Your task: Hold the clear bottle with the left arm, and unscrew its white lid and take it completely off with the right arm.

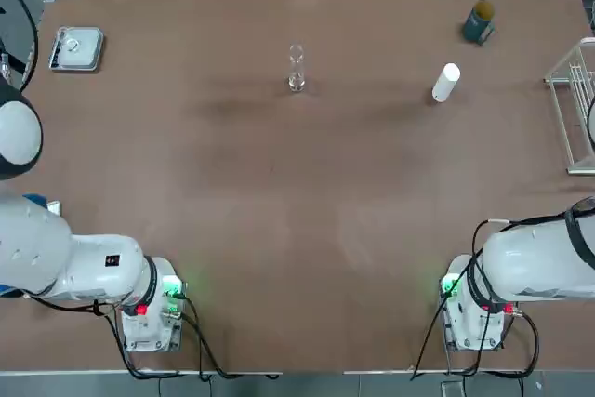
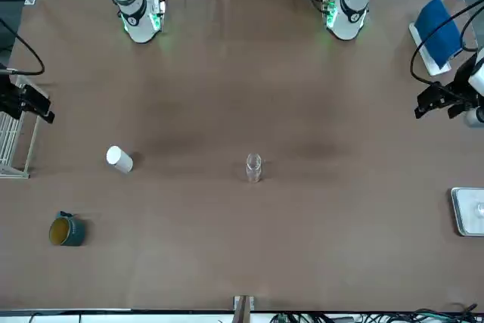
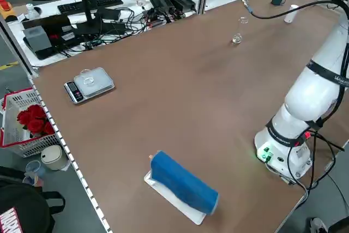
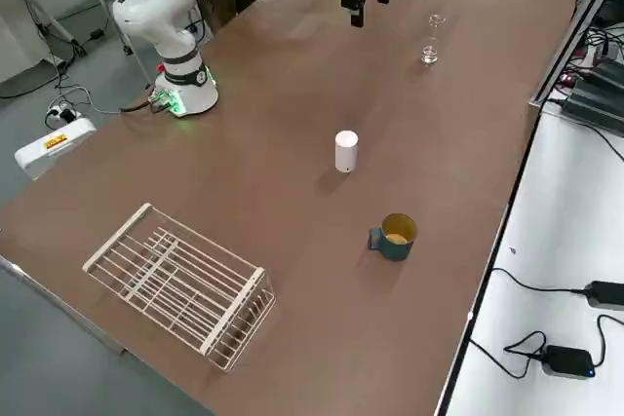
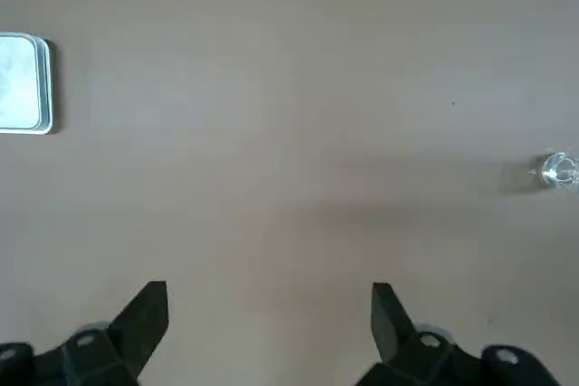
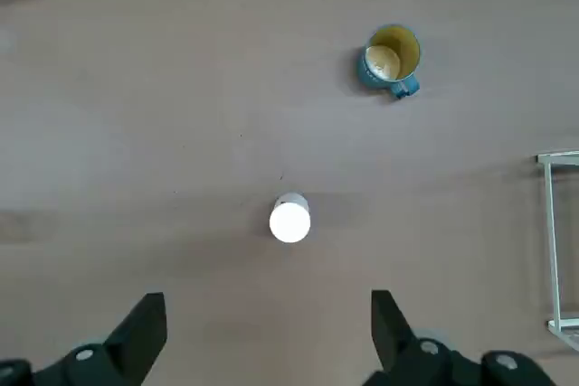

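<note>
The clear bottle (image 1: 296, 69) stands upright on the brown table's far middle, with nothing on its mouth; the front view shows the bottle (image 2: 253, 167) alone too. The white lid (image 1: 446, 82) stands apart on the table, well to the bottle's right. My left gripper (image 5: 267, 318) hovers open and empty high over the table's left side (image 2: 442, 101), the bottle (image 5: 558, 170) far off it. My right gripper (image 6: 267, 323) is open and empty too, raised by the right edge (image 2: 30, 104), with the lid (image 6: 289, 220) just ahead of its fingers.
A teal mug (image 1: 479, 22) sits at the far right corner, beyond the lid. A white wire rack (image 1: 576, 109) lies along the right edge. A small scale (image 1: 76, 48) rests at the far left, and a blue roll (image 3: 182, 184) lies near the left arm's base.
</note>
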